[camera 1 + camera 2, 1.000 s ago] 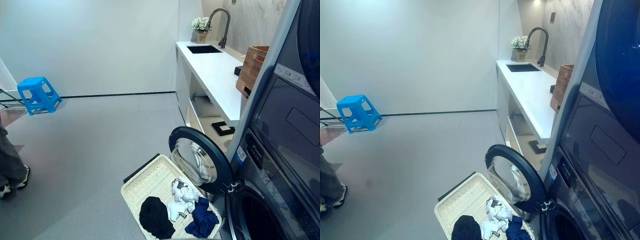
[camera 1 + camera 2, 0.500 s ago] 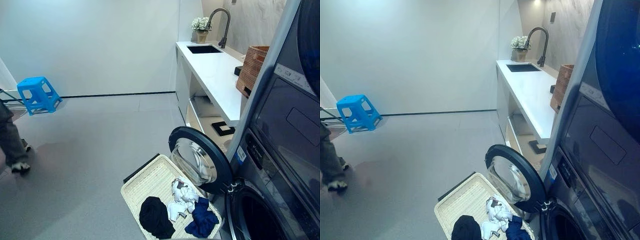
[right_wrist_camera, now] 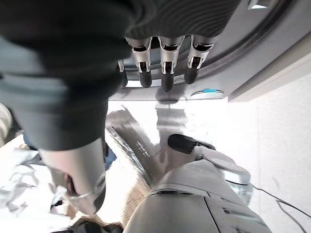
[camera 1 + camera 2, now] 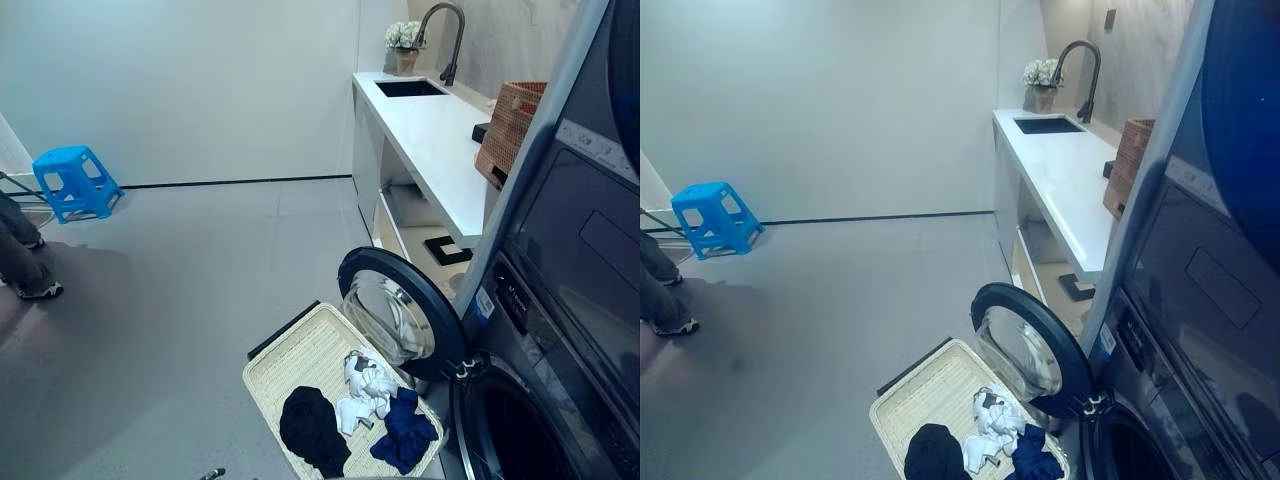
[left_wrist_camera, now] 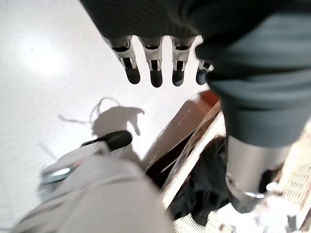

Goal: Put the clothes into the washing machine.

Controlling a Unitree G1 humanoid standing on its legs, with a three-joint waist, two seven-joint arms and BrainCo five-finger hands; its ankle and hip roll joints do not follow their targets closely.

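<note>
Grey floor (image 4: pixel 180 300), clothes (image 4: pixel 355 415) in basket (image 4: pixel 290 360), washing machine (image 4: pixel 560 330) door (image 4: pixel 400 315) open

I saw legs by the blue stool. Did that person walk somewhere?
Yes. The person's legs have moved up the floor from the lower left edge toward the blue stool, which stayed by the wall.

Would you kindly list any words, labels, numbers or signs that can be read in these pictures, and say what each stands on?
No text can be read in any view.
Small blue-and-white sticker on the washing machine, beside the open door: too small to read.
Pale strip of print on the upper machine's panel: blurred, unreadable.
Laundry basket, clothes, blue stool and woven basket: no print visible.
</note>
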